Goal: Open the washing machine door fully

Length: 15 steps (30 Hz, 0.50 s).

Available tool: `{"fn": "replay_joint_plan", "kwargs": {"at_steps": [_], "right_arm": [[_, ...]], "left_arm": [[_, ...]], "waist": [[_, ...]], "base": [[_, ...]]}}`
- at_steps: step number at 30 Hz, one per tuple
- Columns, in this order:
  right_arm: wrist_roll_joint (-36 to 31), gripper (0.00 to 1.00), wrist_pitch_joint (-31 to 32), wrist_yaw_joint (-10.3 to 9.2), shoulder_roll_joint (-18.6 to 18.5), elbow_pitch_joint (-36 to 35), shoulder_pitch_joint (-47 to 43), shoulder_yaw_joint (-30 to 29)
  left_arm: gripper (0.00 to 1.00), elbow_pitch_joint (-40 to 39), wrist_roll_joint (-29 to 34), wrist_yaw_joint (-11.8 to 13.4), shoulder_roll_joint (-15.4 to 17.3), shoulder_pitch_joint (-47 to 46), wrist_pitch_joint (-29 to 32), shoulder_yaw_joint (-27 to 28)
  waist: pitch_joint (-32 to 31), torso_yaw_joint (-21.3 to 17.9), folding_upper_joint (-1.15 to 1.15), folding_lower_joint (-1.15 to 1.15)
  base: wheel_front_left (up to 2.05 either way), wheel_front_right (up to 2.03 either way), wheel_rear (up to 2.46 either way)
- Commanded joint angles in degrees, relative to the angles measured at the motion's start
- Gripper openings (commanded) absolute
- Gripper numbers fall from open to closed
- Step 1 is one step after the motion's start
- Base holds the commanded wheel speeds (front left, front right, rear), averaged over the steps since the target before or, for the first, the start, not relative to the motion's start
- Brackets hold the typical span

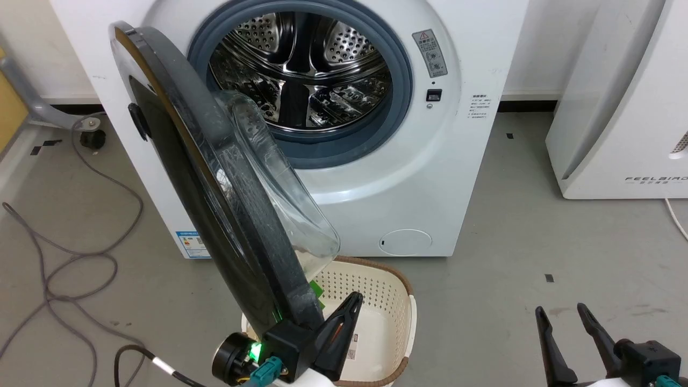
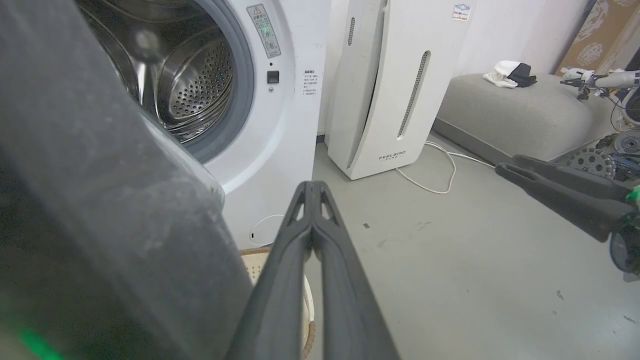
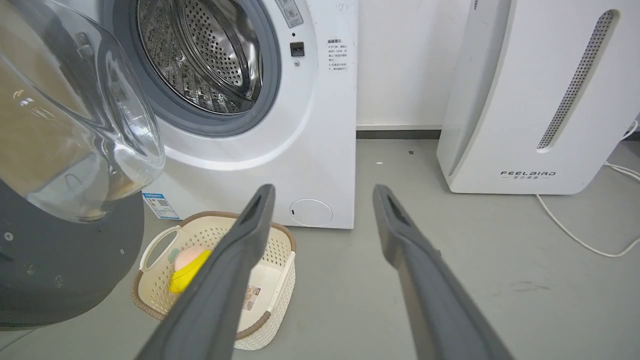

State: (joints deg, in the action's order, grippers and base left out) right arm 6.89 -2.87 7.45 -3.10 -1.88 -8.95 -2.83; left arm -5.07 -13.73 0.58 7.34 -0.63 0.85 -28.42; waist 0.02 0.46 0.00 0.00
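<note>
Left hand (image 1: 352,303), closed, beside lower edge of washing machine door (image 1: 177,177)

Left end effector (image 2: 311,187) is pinched tight, nothing between its fingers; right end effector (image 1: 560,312) stands spread wide, empty.

A grey floor (image 1: 537,215) is met by a white wall (image 3: 405,60) with a dark skirting strip (image 3: 397,134). A white appliance (image 3: 525,100) is stood by it; grey cables (image 1: 70,258) are looped near the floor's left edge.
</note>
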Motion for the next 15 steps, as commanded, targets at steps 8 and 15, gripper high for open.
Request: {"fn": "replay_joint_plan", "kwargs": {"at_steps": [8,15], "right_arm": [[0.64,1.0,-0.6,0.03,0.23,0.99,-0.05,0.42],[0.6,1.0,-0.71,0.03,0.23,1.74,-0.16,-0.22]], "left_arm": [[0.0,-1.47,-0.85,3.59,0.13,2.93,-1.21,2.58],[0.0,-6.11,-1.01,6.68,0.67,7.13,-2.65,4.41]], "waist": [[0.4,0.29,0.0,0.0],[0.49,1.87,0.0,0.0]], "base": [[0.0,0.0,0.0],[0.0,0.0,0.0]]}}
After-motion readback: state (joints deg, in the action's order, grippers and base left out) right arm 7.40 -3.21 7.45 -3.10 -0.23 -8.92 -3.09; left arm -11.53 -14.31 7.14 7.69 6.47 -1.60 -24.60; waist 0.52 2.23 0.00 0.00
